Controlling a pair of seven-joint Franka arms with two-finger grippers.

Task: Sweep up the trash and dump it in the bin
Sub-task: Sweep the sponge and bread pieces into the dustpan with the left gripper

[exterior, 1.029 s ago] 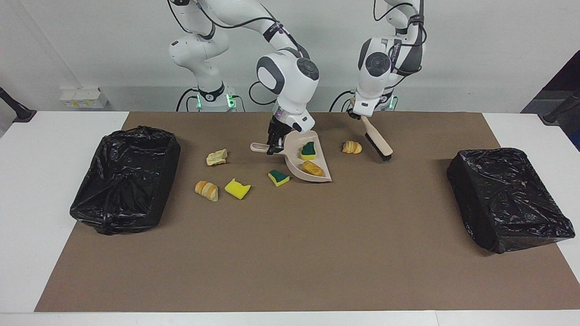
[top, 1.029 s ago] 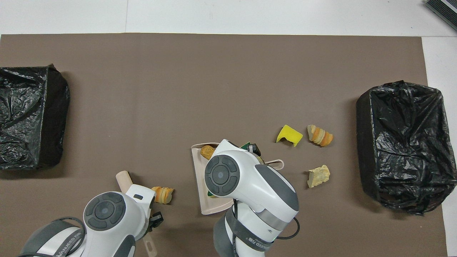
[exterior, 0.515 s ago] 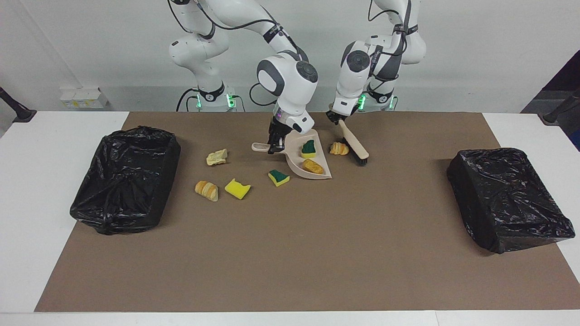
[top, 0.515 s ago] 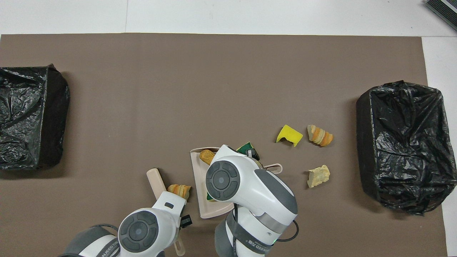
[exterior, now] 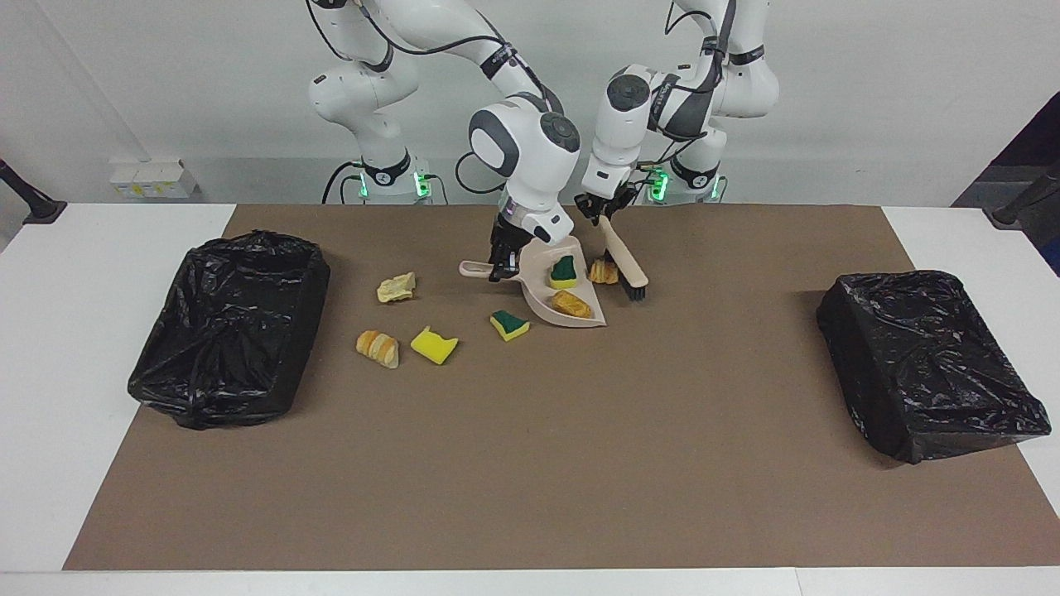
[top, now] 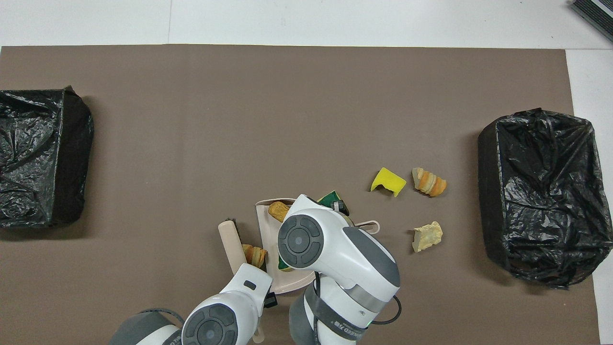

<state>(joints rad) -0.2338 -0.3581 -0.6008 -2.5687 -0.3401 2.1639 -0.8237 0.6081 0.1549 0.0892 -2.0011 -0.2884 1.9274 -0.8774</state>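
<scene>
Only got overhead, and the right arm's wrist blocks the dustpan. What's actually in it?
Observer: Two pieces lie in the dustpan: a green-topped sponge and a bread lump.
Operator: Right gripper on the handle?
Observer: Yes, the right gripper is shut on the dustpan's handle.
Operator: Brush down or up?
Observer: Down. The brush, held by the left gripper, has its bristles on the mat, with a second bread lump between it and the pan's open edge.
</scene>
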